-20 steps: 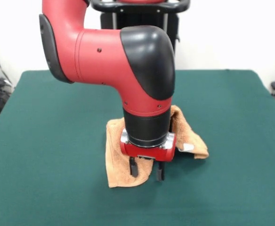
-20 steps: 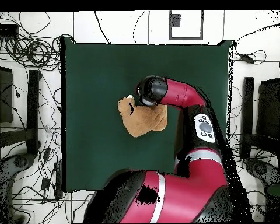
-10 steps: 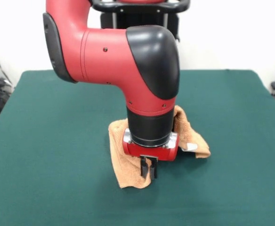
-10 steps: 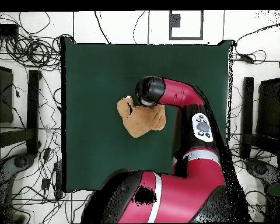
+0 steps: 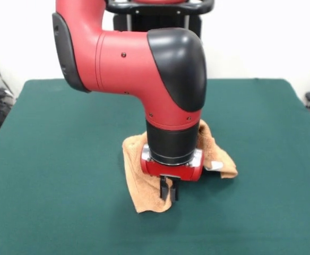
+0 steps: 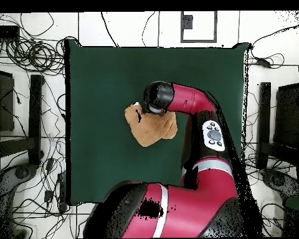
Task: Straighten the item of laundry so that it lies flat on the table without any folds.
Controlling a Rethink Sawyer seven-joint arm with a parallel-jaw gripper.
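The orange-tan towel [image 5: 144, 180] lies bunched and folded near the middle of the green table [image 5: 49, 159], its white tag [image 5: 213, 166] at the heap's 3 o'clock side in the front view. The gripper [image 5: 169, 192] stands at the towel's 6 o'clock edge, fingers drawn together, apparently pinching the cloth's front fold.

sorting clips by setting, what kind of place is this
Likely a robotics lab: a green-covered table with the arm's tool on an orange towel, and cables tangled on the floor around it.
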